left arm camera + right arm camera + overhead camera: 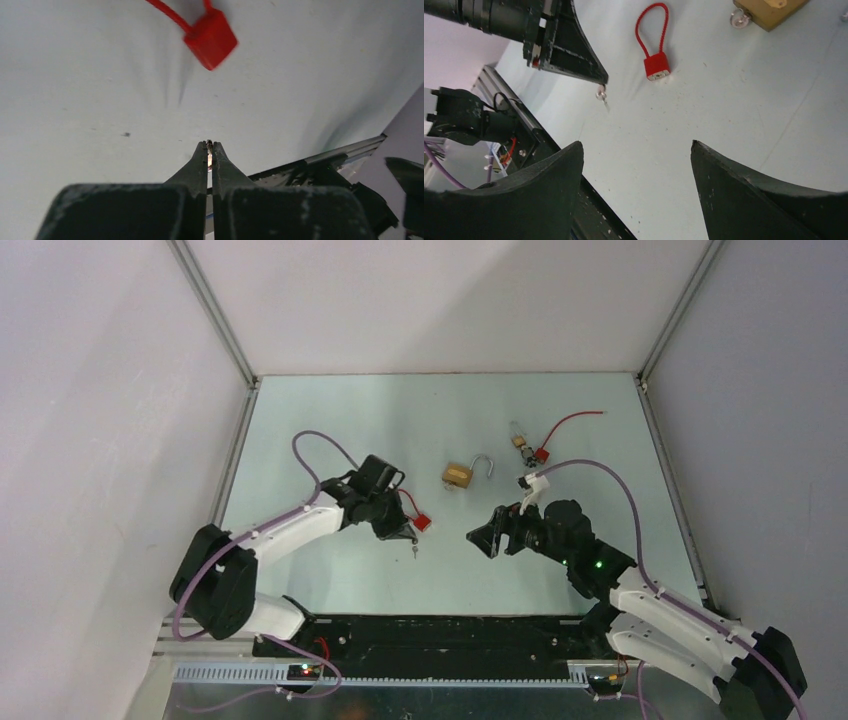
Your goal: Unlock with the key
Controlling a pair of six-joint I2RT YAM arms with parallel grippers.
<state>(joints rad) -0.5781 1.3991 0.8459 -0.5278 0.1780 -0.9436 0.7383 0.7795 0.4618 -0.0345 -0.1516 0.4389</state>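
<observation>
In the top view, my left hand is pressed together. The key pokes out from its tip, tiny and grey. A red tag lies on the surface just beside this hand, on the side toward my right hand. My right hand is spread wide and holds nothing. It is apart from my left hand, with bare surface between them. Past both hands lies the brass lock, and its silver loop is open at one end. Farther off, past my right hand, is a small lock with a second red tag and a red wire.

In the left wrist view, the two fingers of my left hand are shut tight. A tiny bit of metal, the key, shows between the tips. The red tag lies ahead of the hand, blurry and well apart from the tips.

In the right wrist view, the fingers of my right hand stand wide apart with nothing between them. Ahead and to the left is my left hand. The key hangs from its tip, close to the surface. I cannot tell if it touches. The red tag with its wire loop lies near the key. The brass lock is far ahead to the right, cut off by the edge.
</observation>
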